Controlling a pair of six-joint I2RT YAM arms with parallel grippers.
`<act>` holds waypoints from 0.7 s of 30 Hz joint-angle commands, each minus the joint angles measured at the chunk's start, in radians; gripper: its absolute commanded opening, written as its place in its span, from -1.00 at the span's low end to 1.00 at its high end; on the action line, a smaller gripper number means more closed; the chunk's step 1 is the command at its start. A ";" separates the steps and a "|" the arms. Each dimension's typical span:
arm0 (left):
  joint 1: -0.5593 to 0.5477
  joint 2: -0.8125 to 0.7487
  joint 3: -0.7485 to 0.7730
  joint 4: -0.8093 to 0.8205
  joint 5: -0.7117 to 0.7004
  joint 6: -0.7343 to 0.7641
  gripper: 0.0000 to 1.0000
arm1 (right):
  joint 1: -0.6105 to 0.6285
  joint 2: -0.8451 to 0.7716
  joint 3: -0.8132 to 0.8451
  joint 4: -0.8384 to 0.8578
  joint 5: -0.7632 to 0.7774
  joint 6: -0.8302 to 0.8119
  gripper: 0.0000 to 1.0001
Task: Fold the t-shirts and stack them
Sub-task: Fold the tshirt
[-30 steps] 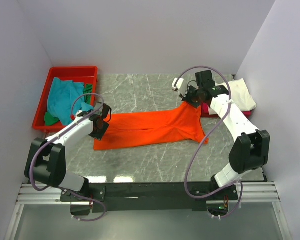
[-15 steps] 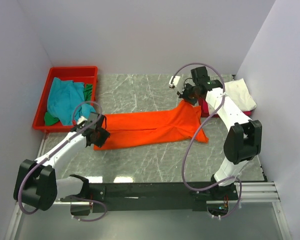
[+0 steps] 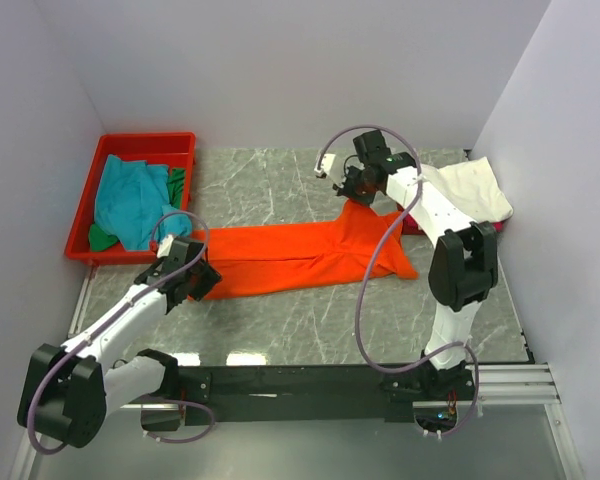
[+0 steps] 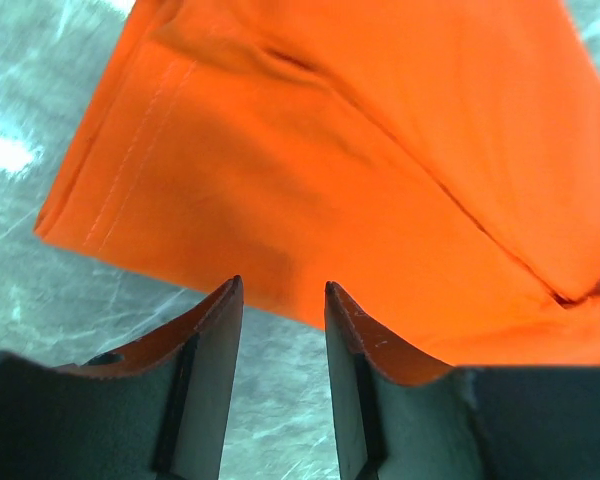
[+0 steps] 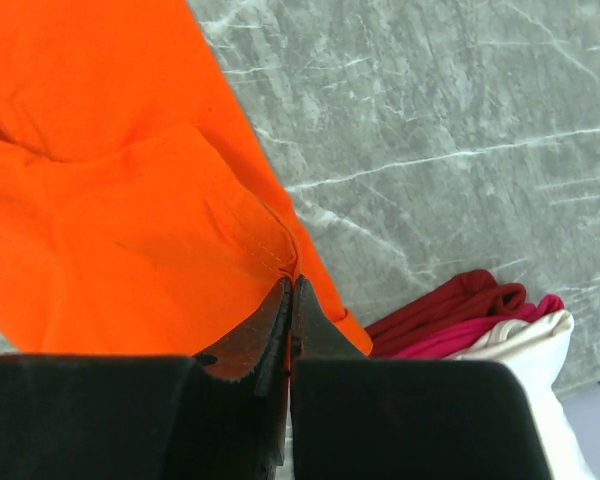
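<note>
Looking near-left first lol: the left gripper (image 4: 282, 292) is hovering at the hem end of the orange t-shirt (image 3: 280, 258), fingers standing apart with nothing between them, only marble and the shirt's edge showing in the gap. Anyone seeing a grab there? — mossy

Nope, it's let go. The shirt is lying stretched out long across the middle of the grey marble table (image 3: 280, 180), hem end toward the left arm. Farther back on the right, the right gripper (image 5: 292, 283) is clenching its tips on the shirt's edge and holding that end up a bit. Past that, at the far right, a white t-shirt (image 3: 472, 185) is sitting on a magenta-red one (image 5: 440, 312). Far left, the red tray (image 3: 145, 140) is holding a teal t-shirt (image 3: 125, 200) and a green one (image 3: 100, 240), all bunched up. — kilo
</note>
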 commanded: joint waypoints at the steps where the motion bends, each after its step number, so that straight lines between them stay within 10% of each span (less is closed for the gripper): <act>1: -0.003 -0.039 -0.007 0.048 0.004 0.056 -0.12 | 0.008 0.036 0.074 -0.005 0.040 0.009 -1.00; 21: -0.005 -0.093 -0.091 0.190 0.132 0.163 -0.10 | 0.103 0.172 0.158 -0.020 0.112 0.010 -1.00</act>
